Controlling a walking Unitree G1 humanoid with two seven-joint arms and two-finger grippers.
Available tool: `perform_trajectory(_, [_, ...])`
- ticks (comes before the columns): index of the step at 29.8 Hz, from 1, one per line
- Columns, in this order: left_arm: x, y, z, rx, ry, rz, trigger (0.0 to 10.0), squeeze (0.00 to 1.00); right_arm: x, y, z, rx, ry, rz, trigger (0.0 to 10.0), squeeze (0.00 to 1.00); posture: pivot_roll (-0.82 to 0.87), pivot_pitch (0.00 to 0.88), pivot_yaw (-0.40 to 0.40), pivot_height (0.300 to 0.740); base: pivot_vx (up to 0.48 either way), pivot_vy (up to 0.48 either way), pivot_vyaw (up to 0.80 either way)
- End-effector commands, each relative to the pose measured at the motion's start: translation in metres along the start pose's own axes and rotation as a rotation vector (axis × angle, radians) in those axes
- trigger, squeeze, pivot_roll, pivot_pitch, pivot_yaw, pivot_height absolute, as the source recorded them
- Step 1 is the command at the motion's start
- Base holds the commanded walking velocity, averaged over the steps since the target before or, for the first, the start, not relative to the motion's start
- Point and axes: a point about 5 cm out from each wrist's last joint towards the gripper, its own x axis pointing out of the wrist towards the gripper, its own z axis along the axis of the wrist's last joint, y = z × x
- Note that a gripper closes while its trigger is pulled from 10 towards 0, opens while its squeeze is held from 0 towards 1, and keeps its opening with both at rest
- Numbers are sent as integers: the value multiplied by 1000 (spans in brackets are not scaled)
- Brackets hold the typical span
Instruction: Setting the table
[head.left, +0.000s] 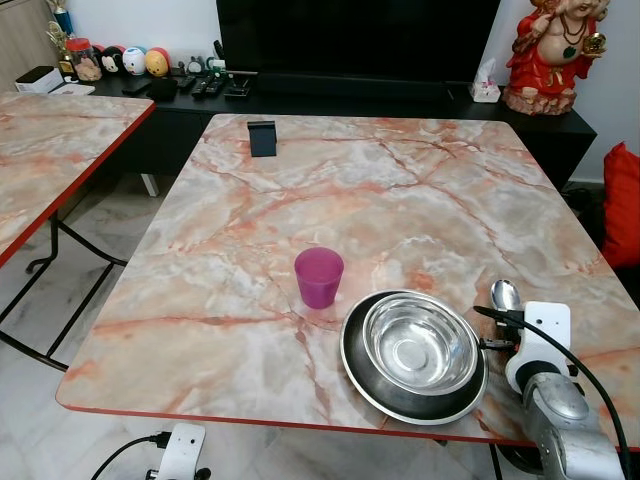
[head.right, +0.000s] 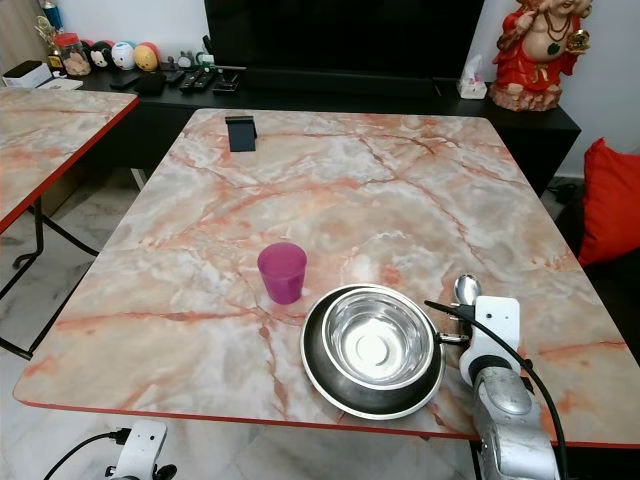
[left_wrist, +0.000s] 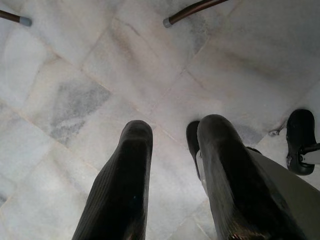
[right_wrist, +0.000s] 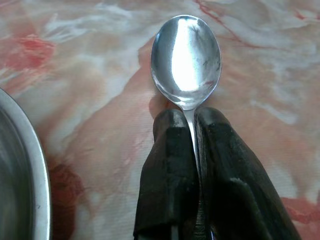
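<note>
A steel spoon (right_wrist: 186, 60) lies low over the marble table (head.left: 400, 190) near its front right corner, bowl pointing away from me. My right gripper (right_wrist: 190, 117) is shut on the spoon's handle. Just left of the spoon (head.left: 505, 294) a shiny steel bowl (head.left: 420, 343) sits inside a dark round plate (head.left: 365, 385). A purple cup (head.left: 318, 277) stands upright to the plate's upper left. My left gripper (left_wrist: 175, 130) hangs open below the table edge, over the pale floor tiles, holding nothing.
A small black stand (head.left: 262, 137) sits at the table's far left. A second marble table (head.left: 50, 140) is on the left with a floor gap between. Behind are a dark TV console, a red statue (head.left: 555, 55) and a red cushion (head.left: 625, 205).
</note>
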Motion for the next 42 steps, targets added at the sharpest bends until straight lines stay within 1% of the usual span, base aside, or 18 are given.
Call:
perform_trajectory(1, [-1, 1, -5, 16, 22, -1, 10000, 0, 2, 1, 1, 7, -11, -3, 10000, 0, -10, 0, -16, 740, 0, 0, 0])
perform_trajectory(12, [-1, 0, -6, 28, 23, -6, 10000, 0, 5, 4, 0, -1, -22, 0, 10000, 0, -6, 0, -17, 740, 0, 0, 0])
perform_trajectory(13, [-1, 0, -6, 29, 23, -6, 10000, 0, 5, 4, 0, -2, -23, 0, 10000, 102, -6, 0, -18, 740, 0, 0, 0])
perform_trajectory(17, [-1, 0, -6, 30, 23, -6, 10000, 0, 6, 5, 0, -4, -27, 0, 10000, 122, -6, 0, -18, 740, 0, 0, 0])
perform_trajectory(18, [-1, 0, -6, 31, 23, -6, 10000, 0, 6, 5, 1, -11, -27, 1, 10000, 224, -5, 0, -17, 740, 0, 0, 0])
perform_trajectory(27, [-1, -1, -6, 31, 24, -6, 10000, 0, 8, 7, 2, -9, -34, -1, 10000, 220, -2, 0, -17, 740, 0, 0, 0])
perform_trajectory(30, [-1, 0, -6, 31, 24, -5, 10000, 0, 8, 7, 2, -11, -34, -1, 10000, 239, -2, 0, -16, 740, 0, 0, 0])
perform_trajectory(35, [-1, 0, -6, 31, 24, -6, 10000, 0, 8, 7, 0, -15, -28, -7, 10000, 212, 0, 0, -16, 740, 0, 0, 0])
perform_trajectory(42, [-1, 1, -7, 31, 27, -5, 10000, 0, 8, 3, -2, -18, -15, -27, 10000, 216, 0, 0, -16, 740, 0, 0, 0])
